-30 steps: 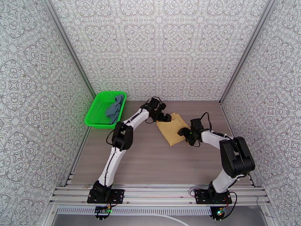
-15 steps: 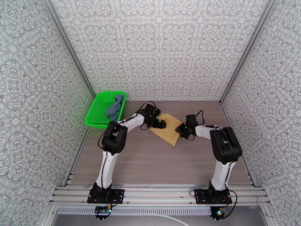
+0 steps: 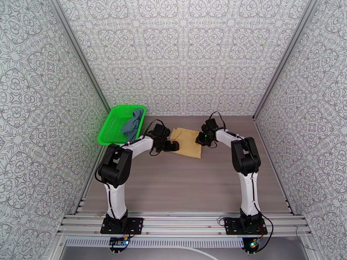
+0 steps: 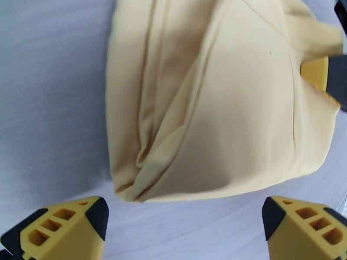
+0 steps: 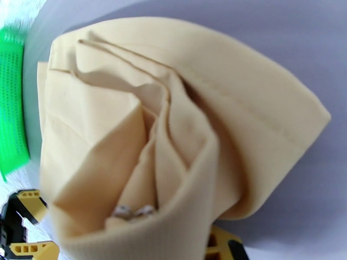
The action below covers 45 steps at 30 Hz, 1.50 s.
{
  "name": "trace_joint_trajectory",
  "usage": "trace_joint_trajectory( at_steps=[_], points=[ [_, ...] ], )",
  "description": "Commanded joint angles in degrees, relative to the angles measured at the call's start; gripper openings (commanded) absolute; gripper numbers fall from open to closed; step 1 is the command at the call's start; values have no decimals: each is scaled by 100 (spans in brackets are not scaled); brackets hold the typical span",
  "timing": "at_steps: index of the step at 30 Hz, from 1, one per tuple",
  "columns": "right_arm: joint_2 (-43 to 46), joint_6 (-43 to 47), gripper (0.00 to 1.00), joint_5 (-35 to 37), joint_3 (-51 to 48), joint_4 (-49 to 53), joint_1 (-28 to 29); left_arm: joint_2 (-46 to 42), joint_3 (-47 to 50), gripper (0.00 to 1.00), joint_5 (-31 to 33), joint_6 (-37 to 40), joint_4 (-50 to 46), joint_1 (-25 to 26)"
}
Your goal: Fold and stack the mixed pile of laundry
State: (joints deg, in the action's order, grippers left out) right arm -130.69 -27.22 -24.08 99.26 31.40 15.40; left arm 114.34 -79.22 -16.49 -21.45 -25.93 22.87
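The right pincer [image 3: 203,138] is clamped on the right-hand edge of the mustard-yellow cloth [image 3: 186,143], which lies partly folded on the desk [image 3: 182,187] between the two arms. The left pincer [image 4: 184,211] hangs wide open just short of the cloth's opposite corner, touching nothing. The blue-grey tank top [image 3: 133,119] is draped in the green mesh basket [image 3: 113,126] at the desk's far-left corner, well apart from the work. The step in hand looks to be turning the yellow cloth into place. To do it well, the right arm should carry its pinched edge low and level towards the back of the desk. The left pincer would best pin the near corner first, so the layers neither slide nor bunch. The right wrist view reveals what the overhead misses: several layers gathered and rumpled in the grip, and a stitched hem along the outer edge. The left wrist view shows long creases running down the top layer. The overhead view gives the layout: cloth at the middle, basket off to the left
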Motion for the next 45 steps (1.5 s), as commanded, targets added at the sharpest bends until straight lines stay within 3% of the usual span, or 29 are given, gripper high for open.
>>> trace_joint_trajectory(
  at_steps=[1, 11, 19, 24, 26, 33, 35, 40, 45],
  points=[
    [-372, 868, 0, 261, 683, 736, -2, 173, -269, 100, 167, -127, -120, 105],
    [-1585, 482, 0, 701, 2611, 800, -4, -53, -106, 99, 595, -337, -3, 292],
    [-2833, 1146, 0, 843, 5142, 1821, -4, -420, 273, 99, 678, -343, -50, 323],
    [-2884, 1476, 0, 931, 5340, 1774, -2, -508, 368, 99, 706, -342, -85, 331],
    [-2876, 1571, 9, 956, 5340, 1788, -2, -501, 343, 99, 700, -353, -90, 341],
    [-2659, 1644, 57, 972, 5146, 1746, -41, -555, 150, 100, 758, -360, -242, 419],
    [-2521, 1552, 76, 933, 5112, 1718, -93, -675, 67, 99, 851, -344, -340, 439],
    [-1866, 1341, 92, 883, 4722, 1641, -304, -1236, -135, 99, 1177, -328, -651, 371],
    [-514, 1419, 99, 953, 3010, 1169, -362, -1983, -295, 99, 1514, -600, -1261, -74]
  ],
)
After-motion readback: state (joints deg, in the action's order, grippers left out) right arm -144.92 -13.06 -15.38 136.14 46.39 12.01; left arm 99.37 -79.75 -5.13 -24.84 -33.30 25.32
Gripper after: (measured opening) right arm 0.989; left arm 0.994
